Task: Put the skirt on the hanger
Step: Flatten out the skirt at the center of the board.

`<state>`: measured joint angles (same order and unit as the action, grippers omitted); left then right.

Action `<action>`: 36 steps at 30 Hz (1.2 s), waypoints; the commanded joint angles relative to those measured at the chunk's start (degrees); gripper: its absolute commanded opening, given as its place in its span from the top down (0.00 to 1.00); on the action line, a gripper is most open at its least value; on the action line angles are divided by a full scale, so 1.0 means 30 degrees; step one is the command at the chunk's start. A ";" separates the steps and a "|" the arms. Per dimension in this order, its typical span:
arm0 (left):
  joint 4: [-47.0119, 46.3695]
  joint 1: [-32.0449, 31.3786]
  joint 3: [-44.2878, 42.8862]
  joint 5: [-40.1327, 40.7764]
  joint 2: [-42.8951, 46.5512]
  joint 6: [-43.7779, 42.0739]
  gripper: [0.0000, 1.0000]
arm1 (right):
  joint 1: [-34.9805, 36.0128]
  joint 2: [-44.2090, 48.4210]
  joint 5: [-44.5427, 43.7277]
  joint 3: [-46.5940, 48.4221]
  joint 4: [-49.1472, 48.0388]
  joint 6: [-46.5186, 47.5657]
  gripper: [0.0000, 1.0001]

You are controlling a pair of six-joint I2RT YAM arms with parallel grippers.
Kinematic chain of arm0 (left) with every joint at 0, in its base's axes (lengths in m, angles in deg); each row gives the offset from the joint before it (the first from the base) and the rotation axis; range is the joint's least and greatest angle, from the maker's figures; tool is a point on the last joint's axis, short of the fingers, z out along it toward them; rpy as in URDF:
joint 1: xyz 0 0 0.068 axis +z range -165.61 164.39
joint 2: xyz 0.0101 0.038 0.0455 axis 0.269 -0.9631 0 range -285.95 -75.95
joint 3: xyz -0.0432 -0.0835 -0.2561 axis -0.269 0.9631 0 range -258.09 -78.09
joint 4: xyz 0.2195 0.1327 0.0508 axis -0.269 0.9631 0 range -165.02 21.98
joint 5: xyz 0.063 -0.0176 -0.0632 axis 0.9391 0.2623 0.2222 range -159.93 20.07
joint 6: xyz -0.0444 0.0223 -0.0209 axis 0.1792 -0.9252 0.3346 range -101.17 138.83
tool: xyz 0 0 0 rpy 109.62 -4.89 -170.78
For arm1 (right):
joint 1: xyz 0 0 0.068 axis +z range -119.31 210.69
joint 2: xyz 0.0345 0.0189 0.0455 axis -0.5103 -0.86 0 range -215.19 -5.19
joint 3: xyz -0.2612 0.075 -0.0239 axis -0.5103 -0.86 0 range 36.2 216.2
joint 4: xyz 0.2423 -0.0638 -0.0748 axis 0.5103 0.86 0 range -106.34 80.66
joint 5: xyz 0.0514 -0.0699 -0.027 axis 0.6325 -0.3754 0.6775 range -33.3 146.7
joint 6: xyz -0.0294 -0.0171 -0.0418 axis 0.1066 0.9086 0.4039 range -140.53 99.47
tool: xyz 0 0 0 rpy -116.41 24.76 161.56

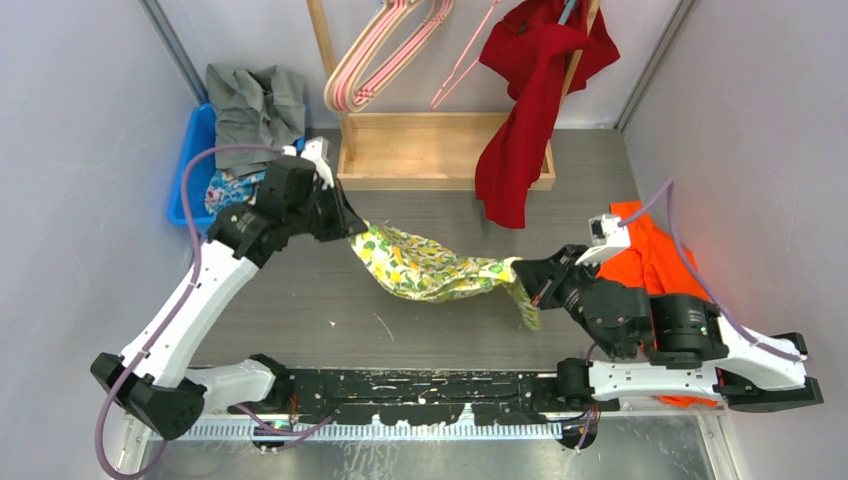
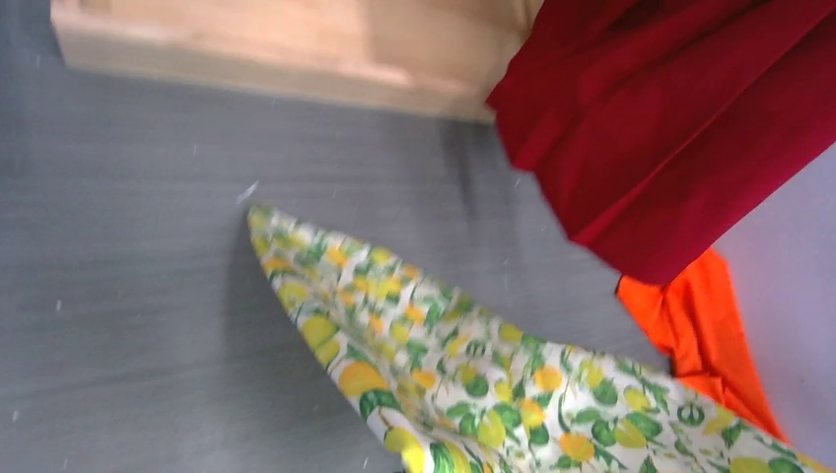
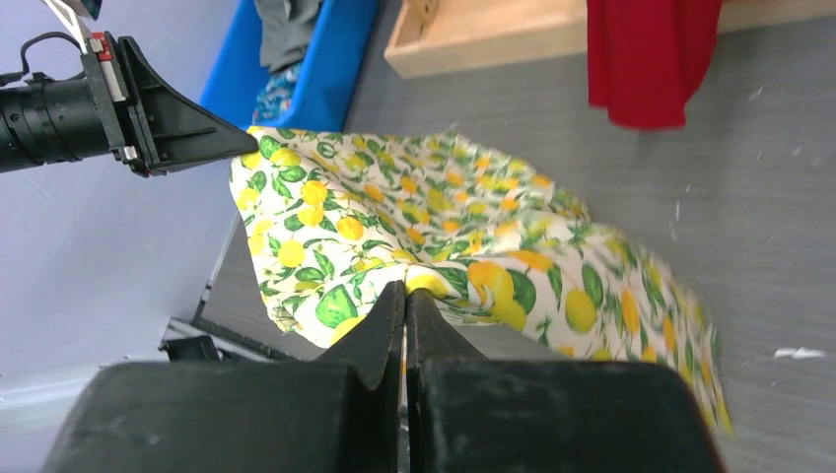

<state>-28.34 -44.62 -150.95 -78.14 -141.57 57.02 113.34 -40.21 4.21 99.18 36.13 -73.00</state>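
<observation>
Left end effector (image 3: pixel 237 146): from above, its fingertips are hidden under its own body at the corner of the skirt (image 1: pixel 430 265).
Right end effector (image 3: pixel 404 315): base cut off by the wrist view's lower edge; from above, fingertips sunk in cloth.
Skirt: blurred in the left wrist view, cut by the bottom and right edges.
Hangers (image 1: pixel 385 50): hooks cut off at the top; number unclear where they overlap.
Red garment (image 1: pixel 530 100): top runs off the frame.
Orange cloth (image 1: pixel 650 260): near part hidden under the right arm (image 1: pixel 690 330).
Blue bin (image 1: pixel 195 150): mostly covered by grey cloth (image 1: pixel 255 100) and the left arm (image 1: pixel 210 290).
Tabletop (image 1: pixel 300 300): pale specks too small to identify.
</observation>
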 commanded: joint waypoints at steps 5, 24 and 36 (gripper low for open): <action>0.2653 0.0937 -0.6901 -0.1008 -0.2529 -0.1091 1.00 | -0.0070 -0.1493 -0.3841 0.4849 0.0895 0.4533 0.99; 0.2196 0.3048 -1.0804 -0.2478 -0.6260 -0.1084 1.00 | -0.4501 -0.5726 -0.2485 0.5368 -0.4040 1.1068 0.99; 0.1265 0.5781 -1.3616 -0.4693 -0.8719 -0.0881 1.00 | -1.9229 -1.1654 1.4432 0.8581 -0.6908 1.0486 0.99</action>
<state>-20.60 -29.56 -185.86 -88.08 -165.75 54.40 60.73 -73.33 32.45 116.65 22.38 -41.85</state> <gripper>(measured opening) 0.009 0.044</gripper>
